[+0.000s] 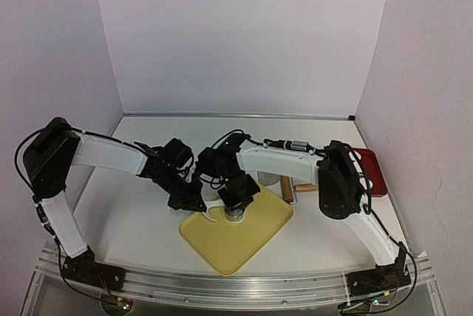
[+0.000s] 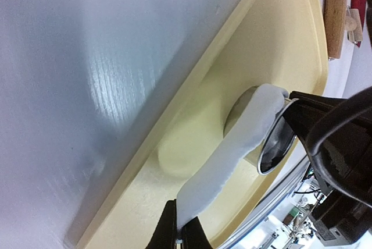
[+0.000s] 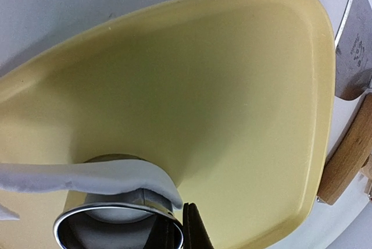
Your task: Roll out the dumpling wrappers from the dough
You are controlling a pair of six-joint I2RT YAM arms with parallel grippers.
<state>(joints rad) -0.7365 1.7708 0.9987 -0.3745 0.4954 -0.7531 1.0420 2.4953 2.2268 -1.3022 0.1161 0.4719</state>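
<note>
Left wrist: left gripper [image 2: 179,234] pinches dough scrap [image 2: 232,150] draped over ring cutter [image 2: 273,144]; right gripper [image 3: 181,227] clamps the cutter's rim. Cutting looks underway, no finished wrappers visible.

The tray [image 1: 236,246] is plain pale yellow. The dough strip [image 2: 232,150] is white, greyish where shaded. The metal ring [image 3: 104,207] is shiny silver with dark reflections. The left claw [image 2: 181,233] and right claw [image 3: 183,228] are black. The left arm [image 1: 103,153] and right arm [image 1: 277,159] are white with black joints. The counter [image 1: 133,213] is off-white. The scraper [image 3: 351,51] has a grey steel blade and a light brown wooden handle [image 3: 349,156]. The object [image 1: 372,172] beside the right arm is red.
</note>
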